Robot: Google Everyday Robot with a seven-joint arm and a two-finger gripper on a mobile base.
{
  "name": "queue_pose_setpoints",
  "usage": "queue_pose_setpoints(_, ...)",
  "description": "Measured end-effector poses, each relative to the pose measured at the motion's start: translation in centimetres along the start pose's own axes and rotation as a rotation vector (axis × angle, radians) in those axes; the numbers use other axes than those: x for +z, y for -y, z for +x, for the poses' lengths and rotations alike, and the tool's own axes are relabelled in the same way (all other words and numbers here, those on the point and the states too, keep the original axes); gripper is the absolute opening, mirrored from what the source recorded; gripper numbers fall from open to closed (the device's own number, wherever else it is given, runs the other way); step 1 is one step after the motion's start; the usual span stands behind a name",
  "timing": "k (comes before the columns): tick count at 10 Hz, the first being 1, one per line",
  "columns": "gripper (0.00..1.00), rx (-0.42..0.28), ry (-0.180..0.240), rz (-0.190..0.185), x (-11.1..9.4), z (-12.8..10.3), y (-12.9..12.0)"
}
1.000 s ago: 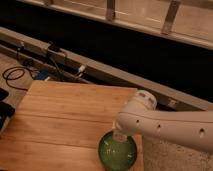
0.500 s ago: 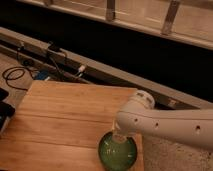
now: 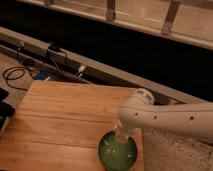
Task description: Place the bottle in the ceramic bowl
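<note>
Wood table (image 3: 60, 120) holds the green bowl (image 3: 117, 152) near its front edge, and the white arm (image 3: 165, 117) reaches in from the right. Its gripper (image 3: 121, 136) hangs right over the bowl's back rim, pinched shut. Something small and white shows there, likely the bottle (image 3: 121, 134), pointing down into the bowl.

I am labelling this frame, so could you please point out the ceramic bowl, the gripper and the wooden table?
ceramic bowl (image 3: 117, 152): camera view, speckled green inside.
gripper (image 3: 121, 135): camera view, pale tip above the bowl's far rim.
wooden table (image 3: 65, 112): camera view, bare planks left of the arm.
</note>
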State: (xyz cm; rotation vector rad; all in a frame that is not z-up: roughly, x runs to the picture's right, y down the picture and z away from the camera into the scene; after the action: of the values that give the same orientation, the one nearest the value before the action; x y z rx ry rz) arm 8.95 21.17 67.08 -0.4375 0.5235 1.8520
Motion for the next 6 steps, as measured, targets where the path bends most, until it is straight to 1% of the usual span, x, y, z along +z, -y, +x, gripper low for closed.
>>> queue_pose_setpoints(3,0.00,0.043,-0.049,-0.003,1.5,2.6,1.3)
queue_pose_setpoints(6,0.00,0.044,-0.086,-0.009,2.0,4.7,1.2)
